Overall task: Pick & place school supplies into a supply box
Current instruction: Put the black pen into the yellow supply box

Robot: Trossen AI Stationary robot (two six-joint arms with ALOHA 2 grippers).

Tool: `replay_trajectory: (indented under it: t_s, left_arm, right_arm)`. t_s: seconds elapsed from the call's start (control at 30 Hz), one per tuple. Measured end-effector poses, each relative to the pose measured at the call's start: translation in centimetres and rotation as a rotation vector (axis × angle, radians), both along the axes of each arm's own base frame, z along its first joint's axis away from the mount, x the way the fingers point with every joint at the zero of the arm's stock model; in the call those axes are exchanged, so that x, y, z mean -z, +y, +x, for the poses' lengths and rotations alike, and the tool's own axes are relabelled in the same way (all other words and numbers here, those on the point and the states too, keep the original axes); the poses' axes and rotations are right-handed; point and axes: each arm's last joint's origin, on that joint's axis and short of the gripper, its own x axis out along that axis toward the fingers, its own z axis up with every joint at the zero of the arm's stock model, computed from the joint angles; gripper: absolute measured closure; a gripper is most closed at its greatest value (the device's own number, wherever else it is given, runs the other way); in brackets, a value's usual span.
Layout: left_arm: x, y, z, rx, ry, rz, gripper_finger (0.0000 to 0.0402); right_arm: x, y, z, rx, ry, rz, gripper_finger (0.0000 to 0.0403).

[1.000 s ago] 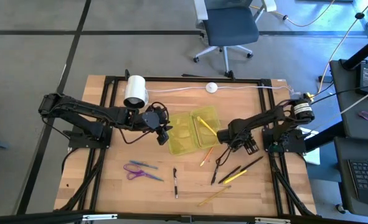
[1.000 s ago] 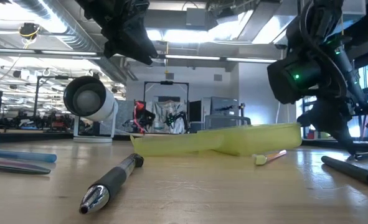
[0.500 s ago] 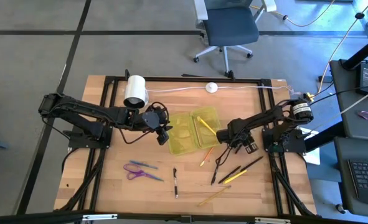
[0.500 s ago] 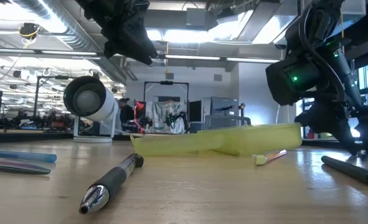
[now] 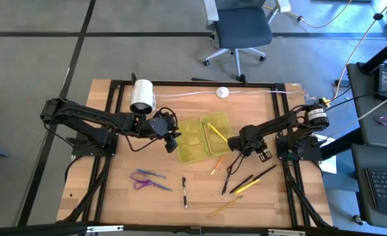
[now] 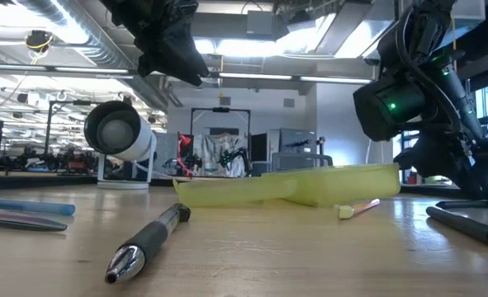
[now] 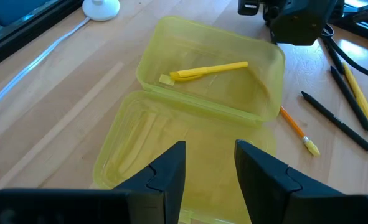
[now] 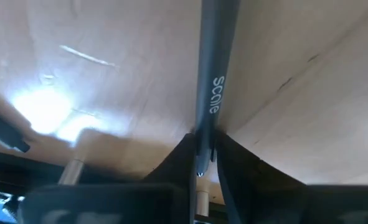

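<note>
The yellow-green supply box (image 5: 203, 137) lies open mid-table, with a yellow pen (image 7: 208, 70) in one compartment. My left gripper (image 5: 174, 143) hovers open over the box's left side (image 7: 140, 149). My right gripper (image 5: 238, 156) is down at the table just right of the box, shut on a black pen (image 5: 229, 176). Still lying flat on the wood are the purple-and-blue scissors (image 5: 147, 180), another black pen (image 5: 184, 192), an orange pencil (image 5: 216, 165), and black and yellow pens (image 5: 252, 182). My right gripper pinches the black pen between its two fingers (image 8: 182, 155), close to the pen's far end (image 8: 202, 134). It comes slanting down from above. The printed barrel (image 8: 212, 81) runs on past the fingers, and the pen lies low along the wood.
A white lamp stands at the far left, and a white puck on a cable (image 5: 222, 92) lies at the far edge. A yellow pencil (image 5: 224, 207) lies near the front edge. Black frame rails border the table. An office chair stands beyond it.
My right gripper has closed on the black pen on the right side. The left arm and the box have stayed put.
</note>
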Motion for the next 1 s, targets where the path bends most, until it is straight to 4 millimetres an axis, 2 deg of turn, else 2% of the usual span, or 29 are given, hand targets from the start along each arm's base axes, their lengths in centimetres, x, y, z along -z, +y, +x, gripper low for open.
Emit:
replay_trajectory:
  t_s: [0.2, 0.67, 0.83, 1.0]
  left_arm:
    - [0.0, 0.0, 0.0, -0.001, -0.001, 0.0, 0.0272]
    - [0.0, 0.0, 0.0, -0.006, -0.004, 0.001, 0.0272]
    - [-0.2, 0.0, 0.1, -0.006, -0.022, -0.001, 0.0272]
    - [-0.3, 0.0, 0.3, -0.005, -0.045, -0.002, 0.0272]
  right_arm:
    - [-0.9, 0.1, -0.1, 0.018, -0.057, 0.035, 0.0348]
    - [-5.5, 0.8, -1.3, 0.127, -0.262, 0.286, 0.0349]
    - [-7.8, 0.8, -1.4, 0.174, -0.376, 0.29, 0.0348]
    - [-11.2, 0.6, -0.7, 0.242, -0.539, 0.216, 0.0348]
